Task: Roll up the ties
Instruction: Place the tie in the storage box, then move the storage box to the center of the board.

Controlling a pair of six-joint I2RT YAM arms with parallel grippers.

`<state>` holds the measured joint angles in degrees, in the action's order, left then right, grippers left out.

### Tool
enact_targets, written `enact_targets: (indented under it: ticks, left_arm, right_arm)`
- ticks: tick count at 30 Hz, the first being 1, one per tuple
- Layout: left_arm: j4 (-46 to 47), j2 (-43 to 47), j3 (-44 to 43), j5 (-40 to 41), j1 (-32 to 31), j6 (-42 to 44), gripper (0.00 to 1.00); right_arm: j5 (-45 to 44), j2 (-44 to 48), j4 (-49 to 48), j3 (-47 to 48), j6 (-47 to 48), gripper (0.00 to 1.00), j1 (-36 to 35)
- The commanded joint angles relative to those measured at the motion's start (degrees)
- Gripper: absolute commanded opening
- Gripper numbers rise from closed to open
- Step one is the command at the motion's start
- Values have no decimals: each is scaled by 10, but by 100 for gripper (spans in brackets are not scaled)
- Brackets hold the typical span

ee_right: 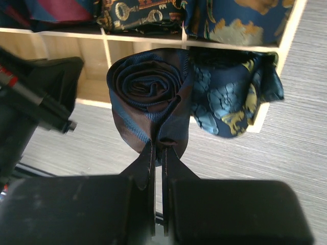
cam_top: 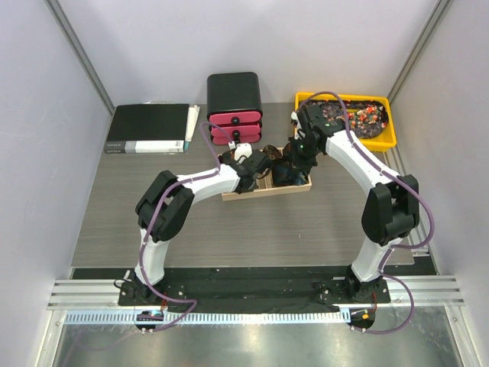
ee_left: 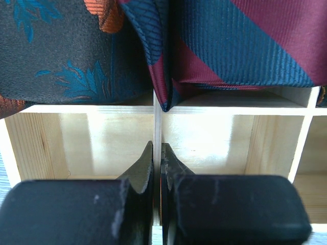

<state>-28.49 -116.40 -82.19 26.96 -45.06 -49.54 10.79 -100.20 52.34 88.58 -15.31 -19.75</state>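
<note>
Ties [cam_top: 365,121] lie loose in the yellow bin [cam_top: 380,144] at the far right corner of the worktop [cam_top: 131,228], so we judge the job partway done. Several already sit in the far row of the wooden box [cam_top: 260,193] near the middle of the far edge, among them a striped tie [ee_left: 245,41] and a leaf-patterned tie [ee_left: 66,51]. The near compartments in the left wrist view hold none.

One rolled tie [ee_right: 145,94] is finished but unplaced. The right gripper [ee_right: 157,148], closed tight, pinches its outer edge above the box. Its spiral face looks at the wrist camera, so the roll's axis runs along the fingers.

The left gripper [ee_left: 157,150] is closed, apparently on a divider [ee_left: 157,122] of that box.
</note>
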Motion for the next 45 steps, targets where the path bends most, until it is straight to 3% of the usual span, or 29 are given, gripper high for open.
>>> enact_targets:
  ticks: [1, 23, 30, 35, 41, 45]
  left_arm:
    - [12, -30, 30, -30, -17, -30, 0]
    - [18, -9, 59, -45, -20, -24, 0]
    - [7, 13, 71, -38, -17, 1, 0]
    - [-17, 47, 103, -33, 14, 34, 0]
    - [-30, 119, 166, -42, 68, 122, 0]
    - [-54, 171, 195, -70, 132, 189, 0]
  right_arm:
    - [-35, -19, 0, 27, 3, 1, -11]
    - [21, -137, -21, 41, -20, 1, -25]
    - [68, -115, -25, 73, -20, 48, -26]
    - [99, -69, -26, 107, -9, 63, -26]
    - [150, -25, -27, 142, 19, 95, -26]
    - [146, -6, -25, 160, 34, 100, -24]
